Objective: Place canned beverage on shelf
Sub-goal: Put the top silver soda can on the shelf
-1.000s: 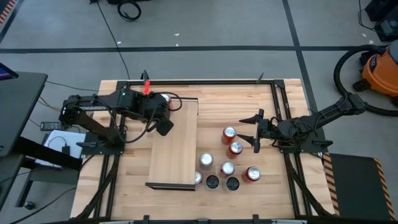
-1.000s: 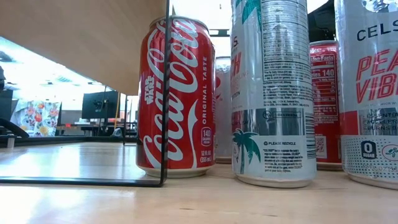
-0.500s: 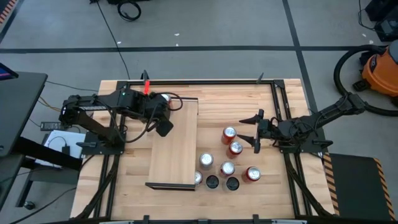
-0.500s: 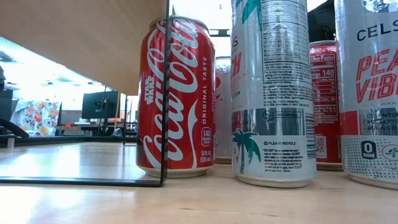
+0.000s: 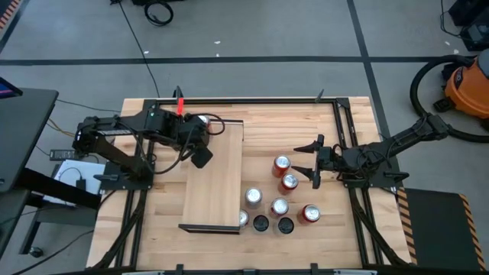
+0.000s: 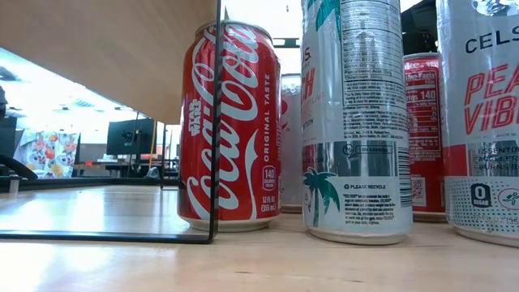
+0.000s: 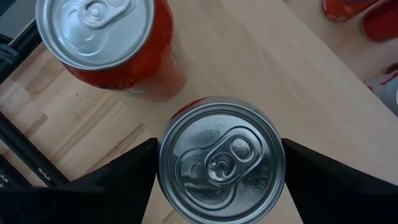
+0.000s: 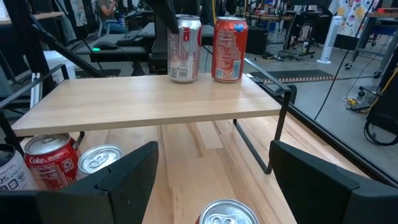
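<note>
The shelf (image 5: 214, 191) is a long pale board on a thin dark frame, left of the table's middle. Two cans stand at its far end. One is a silver-topped can (image 7: 221, 158), white and red in the right wrist view (image 8: 185, 46), with my left gripper (image 5: 200, 153) open around it. The other is a red can (image 8: 230, 43) beside it. My right gripper (image 5: 309, 162) hangs open at the table's right. It faces several cans on the tabletop (image 5: 282, 163) and touches none of them. My left gripper has the can between its two fingers on opposite sides of the wall just below the rim (image 7: 163, 163). The fingers come steeply from above, slanting down. The can is upright, and its bottom (image 8: 182, 78) rests on the shelf's top.
Several cans stand in a cluster on the tabletop right of the shelf's near end: a red cola can (image 6: 231, 122), a tall silver one (image 6: 357, 122) and others (image 5: 309, 214). Most of the shelf top (image 8: 143, 102) is bare. A black frame (image 5: 340, 114) borders the table.
</note>
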